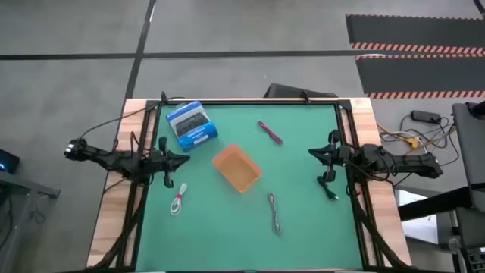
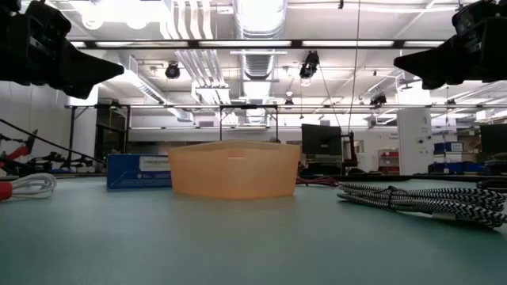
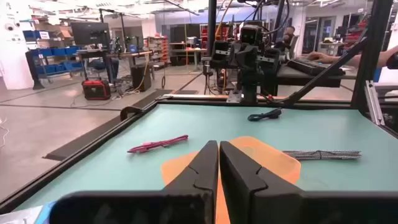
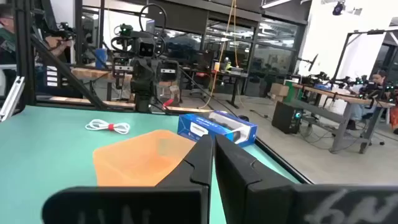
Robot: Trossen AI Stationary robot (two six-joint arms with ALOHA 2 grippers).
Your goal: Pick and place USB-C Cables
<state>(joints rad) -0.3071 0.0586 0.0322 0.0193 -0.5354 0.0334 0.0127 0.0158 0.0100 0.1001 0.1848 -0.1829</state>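
Note:
The orange tray (image 1: pixel 237 168) sits mid-table, with three bundled cables lying flat around it. The pink-maroon cable (image 1: pixel 270 132) is toward the far side, also seen as the pink-maroon cable (image 3: pixel 158 144). The white cable with a red tie (image 1: pixel 179 199) lies near-left, also the white cable (image 4: pixel 108 126). The grey braided cable (image 1: pixel 274 213) lies near-right, also the grey cable (image 2: pixel 420 199). My left gripper (image 3: pixel 219 163) hovers shut at the table's left edge, above the mat. My right gripper (image 4: pixel 211 155) hovers shut at the right edge. Neither touches anything.
A blue-and-white box (image 1: pixel 191 125) lies on the mat at the far left, beside the tray. A short black cable (image 1: pixel 331 192) lies near the right arm. Wooden rails and black frame bars border the green mat (image 1: pixel 303 243). People sit at desks in the room beyond.

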